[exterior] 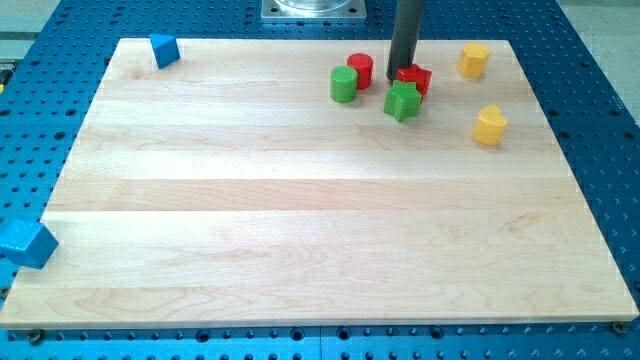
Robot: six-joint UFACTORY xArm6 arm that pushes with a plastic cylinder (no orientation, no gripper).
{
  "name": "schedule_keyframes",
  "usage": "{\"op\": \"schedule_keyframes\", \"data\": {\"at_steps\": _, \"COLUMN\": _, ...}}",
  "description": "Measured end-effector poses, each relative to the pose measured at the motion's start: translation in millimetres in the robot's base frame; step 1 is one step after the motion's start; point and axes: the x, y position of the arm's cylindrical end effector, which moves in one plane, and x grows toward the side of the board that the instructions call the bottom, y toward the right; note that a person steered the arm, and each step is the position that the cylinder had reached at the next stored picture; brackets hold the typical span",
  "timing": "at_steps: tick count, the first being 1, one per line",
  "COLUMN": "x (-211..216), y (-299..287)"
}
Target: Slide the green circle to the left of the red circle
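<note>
My tip is a bare rod end with no fingers on it, so there is nothing spread, pressed together or pinching. It sits at the view's top centre, wedged among the cluster: touching or just beside the red star-like block on its right, just above the green star-like block, with the red circle a little to its left. The green circle stands just left of and slightly below the red circle, nearly touching it.

Judging by that layout, the green circle already lies on the red circle's left, so the task looks at its closing step or done. If any move is left, it calls for drawing the tip clear without dragging the red circle, or a small nudge to level the pair.

Further out on the wooden tabletop: a yellow cylinder and a yellow heart-like block at right, a blue block at top left, and another blue block off the bottom-left edge
</note>
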Motion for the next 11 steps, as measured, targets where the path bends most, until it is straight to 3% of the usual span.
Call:
{"op": "schedule_keyframes", "data": {"at_steps": 1, "x": 0, "y": -11}}
{"op": "schedule_keyframes", "data": {"at_steps": 2, "x": 34, "y": -27}}
{"op": "schedule_keyframes", "data": {"at_steps": 3, "x": 70, "y": -105}}
{"op": "schedule_keyframes", "data": {"at_steps": 4, "x": 41, "y": -108}}
{"op": "schedule_keyframes", "data": {"at_steps": 7, "x": 40, "y": -6}}
{"op": "schedule_keyframes", "data": {"at_steps": 8, "x": 24, "y": -43}}
{"op": "schedule_keyframes", "data": {"at_steps": 9, "x": 41, "y": -140}}
{"op": "schedule_keyframes", "data": {"at_steps": 10, "x": -8, "y": -141}}
{"op": "schedule_keyframes", "data": {"at_steps": 11, "x": -1, "y": -158}}
